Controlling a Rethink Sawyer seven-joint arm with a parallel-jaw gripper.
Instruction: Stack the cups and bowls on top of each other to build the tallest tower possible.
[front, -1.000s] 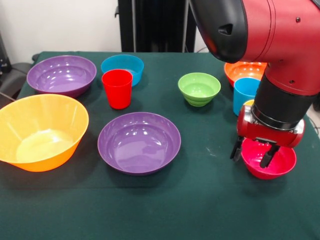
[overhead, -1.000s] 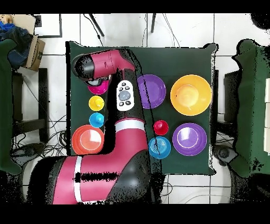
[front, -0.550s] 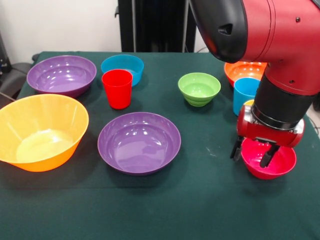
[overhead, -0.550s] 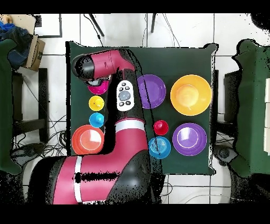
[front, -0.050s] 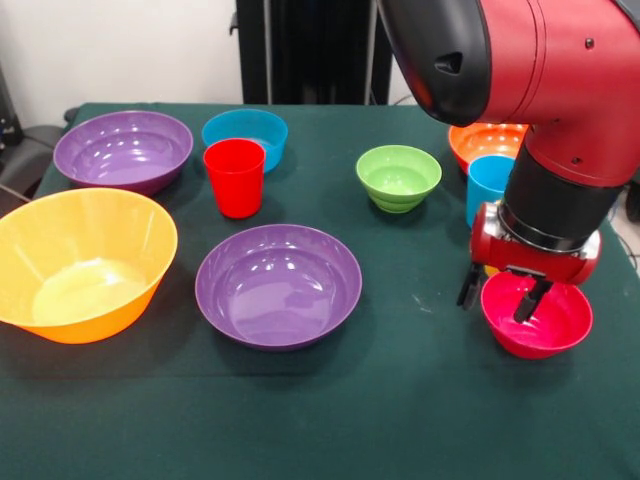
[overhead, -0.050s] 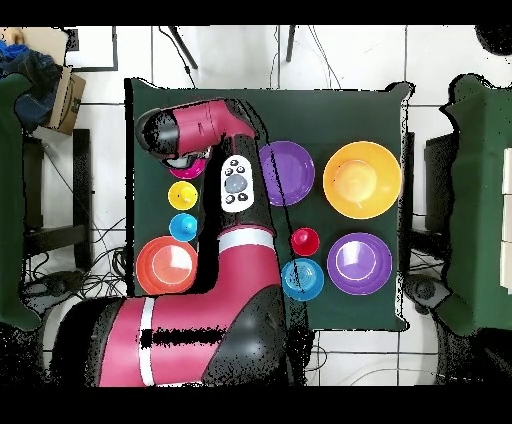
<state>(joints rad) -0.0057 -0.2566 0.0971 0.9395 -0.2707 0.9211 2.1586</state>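
Note:
My gripper (front, -0.050s: 497, 292) is open at the left rim of the magenta-pink bowl (front, -0.050s: 540, 322). One finger hangs outside the rim and the other inside, and the bowl rests on the cloth. Just behind it stand the light blue cup (front, -0.050s: 488, 182) and the orange bowl (front, -0.050s: 480, 140). From above, the yellow cup (overhead, -0.050s: 183, 195) sits between the light blue cup (overhead, -0.050s: 183, 227) and the arm's head, which covers most of the pink bowl (overhead, -0.050s: 192, 166). The red cup (front, -0.050s: 235, 177) stands before the blue bowl (front, -0.050s: 245, 133). The green bowl (front, -0.050s: 398, 177) is mid-table.
Two purple bowls (front, -0.050s: 122, 150) (front, -0.050s: 278, 285) and the biggest yellow-orange bowl (front, -0.050s: 80, 265) fill the left half of the green-clothed table (front, -0.050s: 400, 420). The arm's red upper link (front, -0.050s: 540, 60) hangs over the right side.
The gripper has shifted a little left at the pink bowl's rim. The bowl and everything else stay where they were.

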